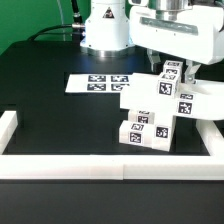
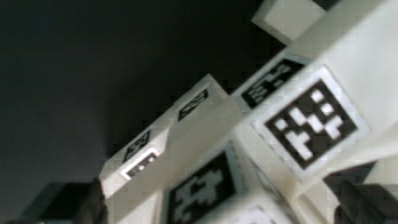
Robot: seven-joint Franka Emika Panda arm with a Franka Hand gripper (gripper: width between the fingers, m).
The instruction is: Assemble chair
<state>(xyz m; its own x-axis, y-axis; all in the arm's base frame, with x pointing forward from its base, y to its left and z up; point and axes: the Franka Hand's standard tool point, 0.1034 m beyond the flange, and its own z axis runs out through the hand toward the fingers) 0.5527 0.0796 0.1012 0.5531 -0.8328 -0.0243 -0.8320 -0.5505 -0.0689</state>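
Note:
The chair (image 1: 152, 115) is a cluster of chunky white tagged parts joined together near the front wall. A boxy block sits low, and a frame leans up over it toward the exterior view's right. My gripper (image 1: 178, 72) hangs right over the top of that upper part. In the wrist view the tagged white parts (image 2: 294, 110) fill the right and lower part of the picture at close range. My gripper (image 2: 217, 205) is open, and its dark fingers (image 2: 71, 200) stand wide on either side of a white part. I cannot tell whether they touch it.
The marker board (image 1: 100, 82) lies flat on the black table behind the chair, toward the exterior view's left. A low white border wall (image 1: 90, 163) runs along the front and up both sides. The robot's base (image 1: 105, 35) stands at the back.

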